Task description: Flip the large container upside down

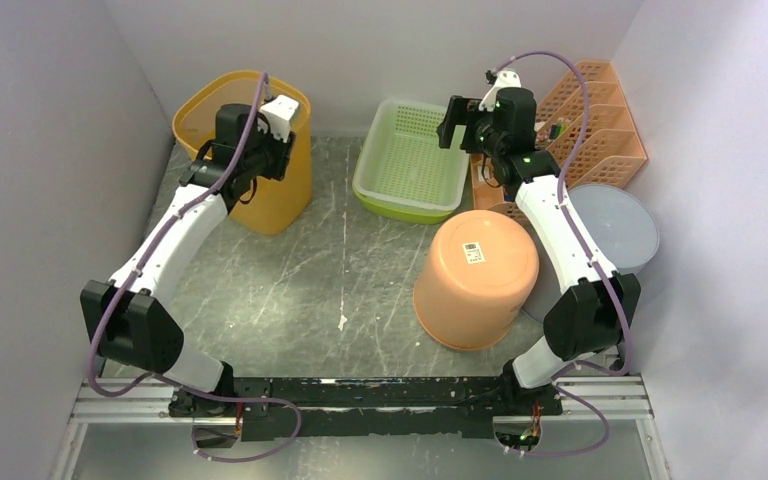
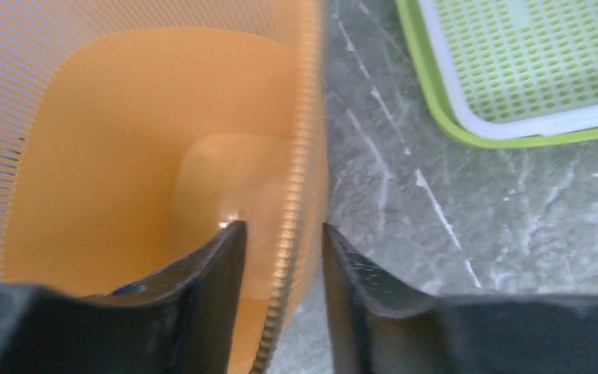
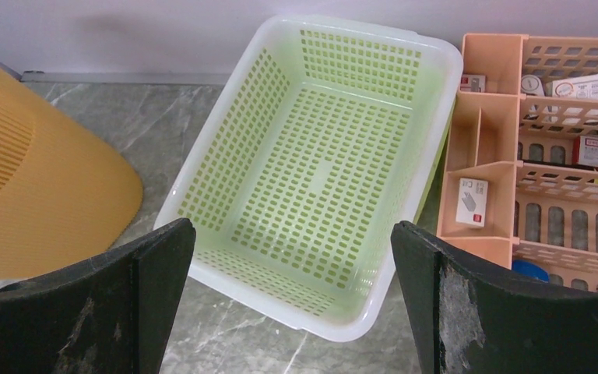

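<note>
Left hand (image 2: 282, 227) straddles the yellow bin (image 2: 124, 117) at its rim, apparently unclamped.

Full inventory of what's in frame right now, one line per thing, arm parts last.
bin: 1, yellow-orange, back left, upright
basket: 1, light green, back centre, empty
bucket: 1, peach, right of centre, upside down
basin: 1, grey, far right, partly behind the right arm
organiser: 1, peach, back right corner, small items in its compartments
table: 1, grey marbled, under everything
left gripper: 1, black, one finger inside and one outside the bin's rim, not closed on it
right gripper: 1, black, open, facing the basket
</note>
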Controlling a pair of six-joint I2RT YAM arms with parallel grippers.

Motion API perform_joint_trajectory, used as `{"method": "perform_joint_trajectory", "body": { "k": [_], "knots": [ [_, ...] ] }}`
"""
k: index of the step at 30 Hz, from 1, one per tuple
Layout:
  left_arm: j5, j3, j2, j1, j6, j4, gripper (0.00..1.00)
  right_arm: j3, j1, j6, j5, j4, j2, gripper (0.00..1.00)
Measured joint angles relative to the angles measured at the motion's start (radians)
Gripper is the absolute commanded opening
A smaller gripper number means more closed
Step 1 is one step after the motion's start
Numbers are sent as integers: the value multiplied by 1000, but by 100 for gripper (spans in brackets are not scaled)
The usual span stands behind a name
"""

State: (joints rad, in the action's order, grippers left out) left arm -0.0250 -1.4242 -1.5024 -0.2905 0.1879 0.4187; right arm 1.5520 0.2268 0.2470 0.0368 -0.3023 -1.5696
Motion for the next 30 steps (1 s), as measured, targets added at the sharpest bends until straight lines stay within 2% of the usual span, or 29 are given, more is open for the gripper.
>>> {"method": "perform_joint_trajectory", "body": {
  "k": [1,2,10,17,26,30],
  "knots": [
    [19,2,6,0,0,-8,12,-2,0,0,0,0,0,100],
    [24,4,13,1,8,-13,7,-6,-1,0,0,0,0,100],
    [54,23,63,9,-63,0,7,-27,-5,0,-12,5,3,100],
    [-6,57,108,14,-181,-38,7,-56,-8,3,-25,10,5,100],
    [-150,149,242,53,-472,-286,7,-60,-18,3,-27,13,6,100],
    [-235,293,283,137,-655,-496,7,-63,-20,4,-26,14,6,100]
  ]
}}
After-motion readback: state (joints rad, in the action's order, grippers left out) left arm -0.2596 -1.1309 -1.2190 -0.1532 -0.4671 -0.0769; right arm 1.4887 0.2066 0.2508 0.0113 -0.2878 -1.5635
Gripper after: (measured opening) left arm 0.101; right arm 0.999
